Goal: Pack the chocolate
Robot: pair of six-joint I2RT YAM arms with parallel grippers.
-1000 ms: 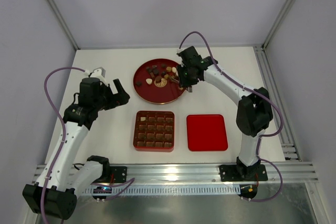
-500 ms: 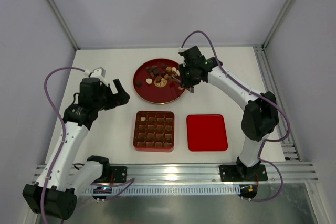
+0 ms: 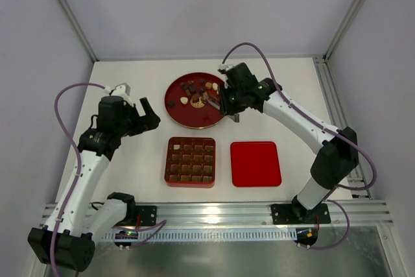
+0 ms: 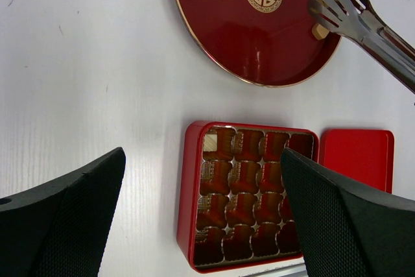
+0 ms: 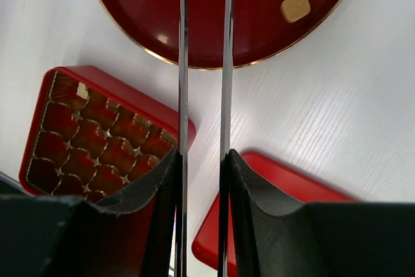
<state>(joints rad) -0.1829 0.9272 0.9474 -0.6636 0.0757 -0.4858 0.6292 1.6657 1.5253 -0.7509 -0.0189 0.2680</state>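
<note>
Chocolate pieces [image 3: 194, 87], dark, brown and cream, lie scattered on the far half of a round red plate [image 3: 188, 120]. One tan chocolate piece [image 5: 296, 6] shows in the right wrist view. My right gripper [image 3: 231, 100] [image 5: 202, 167] is shut on the handles of metal tongs [image 4: 350, 11]. The tongs reach over the plate's right side, just above a cream piece [image 4: 320, 30]. I cannot tell whether they hold anything. My left gripper [image 3: 146, 116] [image 4: 202, 157] hangs open left of the plate, with nothing in it. The red grid box [image 3: 190, 161] has a pale piece [image 4: 211, 141] in one corner cell.
A flat red lid [image 3: 255, 163] lies right of the box, near the table's front. Bare white table [image 3: 130, 160] lies left of the box. Grey walls close in the back and both sides, with a metal rail along the near edge.
My right arm has lifted, its elbow swinging right and nearer. The gripper and tongs slid slightly nearer over the plate's right edge. The left arm has not moved.
</note>
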